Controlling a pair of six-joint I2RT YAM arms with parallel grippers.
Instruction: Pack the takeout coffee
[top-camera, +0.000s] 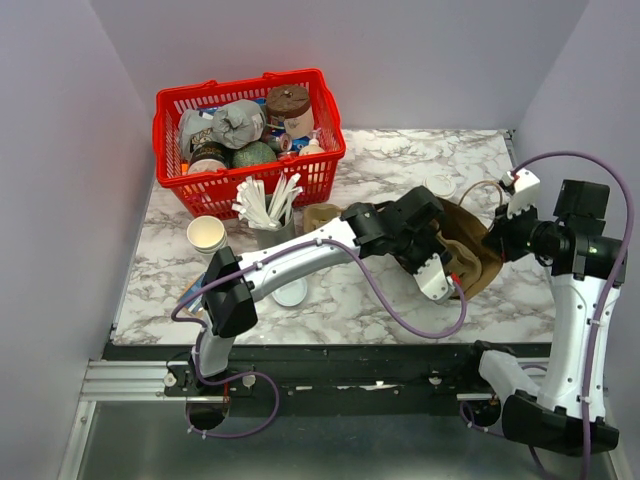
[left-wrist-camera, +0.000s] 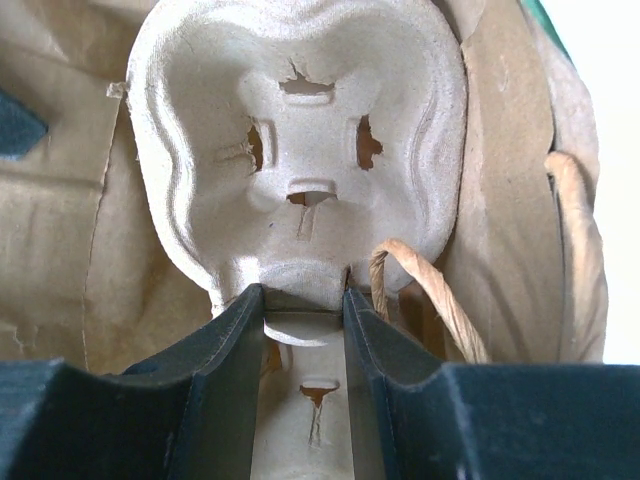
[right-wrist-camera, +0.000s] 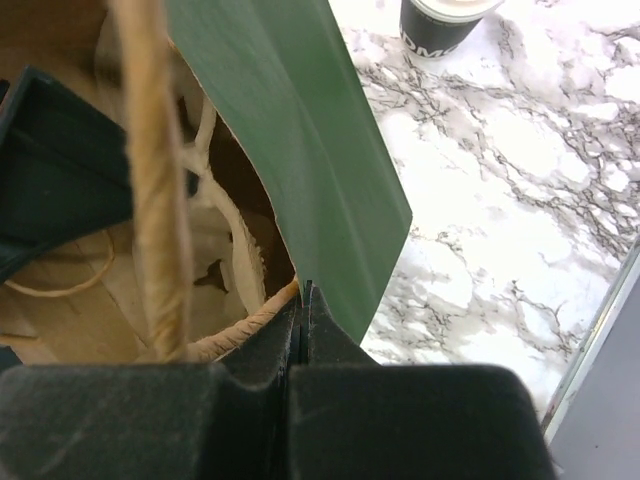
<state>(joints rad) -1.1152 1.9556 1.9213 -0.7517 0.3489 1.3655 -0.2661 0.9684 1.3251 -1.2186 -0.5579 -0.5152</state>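
Note:
The takeout coffee stands with its white lid on the marble behind a brown paper bag. It shows at the top of the right wrist view, where its side looks dark. My left gripper reaches into the bag and is shut on the middle ridge of a moulded pulp cup carrier; the left gripper has a finger on each side of the ridge. My right gripper is shut on the bag's rim, green on its outer face, and the right gripper holds it up.
A red basket of groceries stands at the back left. A holder of white stirrers, a stack of lidless paper cups and a loose flat white lid sit left of the bag. A twine handle stands up above the bag's rim.

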